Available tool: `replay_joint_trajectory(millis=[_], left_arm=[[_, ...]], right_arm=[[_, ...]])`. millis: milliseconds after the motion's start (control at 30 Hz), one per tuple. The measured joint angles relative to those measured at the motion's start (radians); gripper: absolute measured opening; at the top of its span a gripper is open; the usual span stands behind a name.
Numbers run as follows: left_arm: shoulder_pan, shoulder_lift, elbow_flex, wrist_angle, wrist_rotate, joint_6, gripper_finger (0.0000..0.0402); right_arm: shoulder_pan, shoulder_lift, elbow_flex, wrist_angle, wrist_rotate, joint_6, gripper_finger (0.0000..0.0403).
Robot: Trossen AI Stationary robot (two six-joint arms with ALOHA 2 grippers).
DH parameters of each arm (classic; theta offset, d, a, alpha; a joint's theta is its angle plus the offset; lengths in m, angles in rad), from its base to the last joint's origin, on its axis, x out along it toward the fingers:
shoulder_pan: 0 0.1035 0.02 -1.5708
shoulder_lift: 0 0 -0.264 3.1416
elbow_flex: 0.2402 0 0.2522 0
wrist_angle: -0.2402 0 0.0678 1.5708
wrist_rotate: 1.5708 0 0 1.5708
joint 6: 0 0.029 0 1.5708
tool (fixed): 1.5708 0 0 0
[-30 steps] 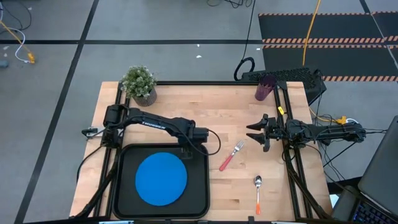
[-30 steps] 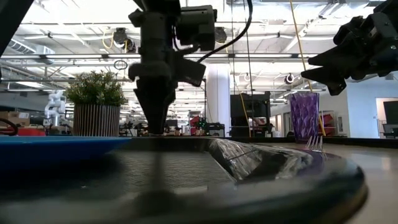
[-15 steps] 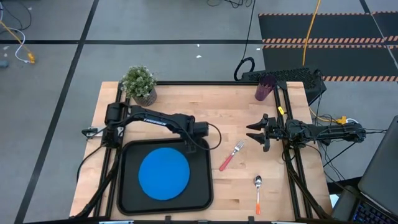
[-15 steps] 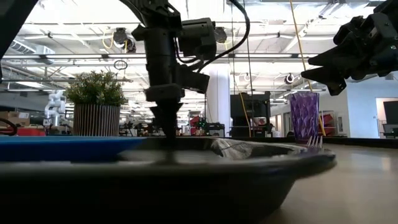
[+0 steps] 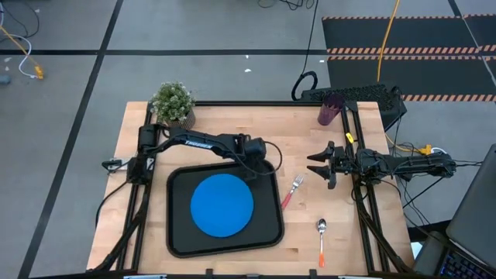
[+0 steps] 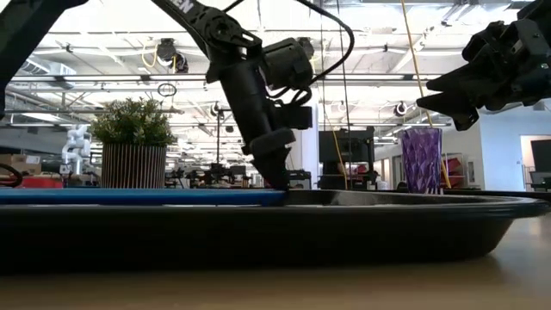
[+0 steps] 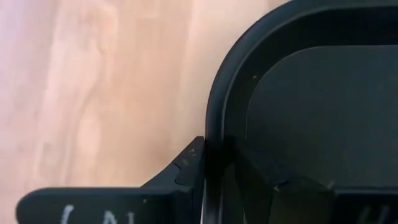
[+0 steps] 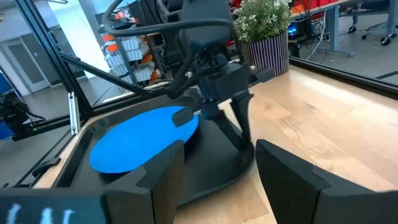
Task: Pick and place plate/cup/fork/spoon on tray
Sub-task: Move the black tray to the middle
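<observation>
Left hand [image 5: 260,159] closed on the far right corner of the tray [image 5: 180,232]; in the left wrist view I see one finger [image 7: 180,171] outside the raised rim and the other inside it, pinching the wall. The plate [image 5: 222,204] already lies flat in the tray, roughly centred. I judge the step in hand to be positioning the loaded tray on the tabletop [image 5: 302,139], not picking an item.

Right hand [image 5: 319,164] hovers above the tabletop at the right side, fingers spread apart and holding nothing; the right wrist view looks between them toward the tray and the left arm.

Items outstanding: the fork [image 5: 292,190] lies just beside the tray's right rim, handle end touching or nearly touching it, which I cannot settle; the spoon [image 5: 322,240] lies nearer the front right edge, well apart from the tray; the cup [image 5: 329,110] stands upright at the far right corner of the tabletop.

Next move, as I judge it: release the rim, lift clear, then collect the fork with whichever hand is nearer. A low, flat grasp across its handle is needed.

Clearances: the tray's front rim sits near the tabletop's front edge. Any further rightward travel risks pushing the fork. Open wood remains between tray and right hand. The potted plant [image 5: 173,103] stands at the far left, clear of the work.
</observation>
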Motion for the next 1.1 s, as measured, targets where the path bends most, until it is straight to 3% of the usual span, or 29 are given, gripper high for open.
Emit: replay_joint_trajectory(millis=[367,733,1100], left_arm=[[0.036,0.031,0.085,0.053,-0.010,0.093,0.0075],[0.053,0.208,0.355,-0.062,-0.014,0.172,0.0076],[0.101,0.321,0.545,-0.114,-0.025,0.267,0.0076]], right_arm=[[0.000,0.000,0.000,0.014,0.004,-0.018,0.0194],[0.000,0.011,0.000,0.036,0.001,-0.023,0.0194],[0.000,0.011,0.000,0.039,-0.001,-0.023,0.0194]])
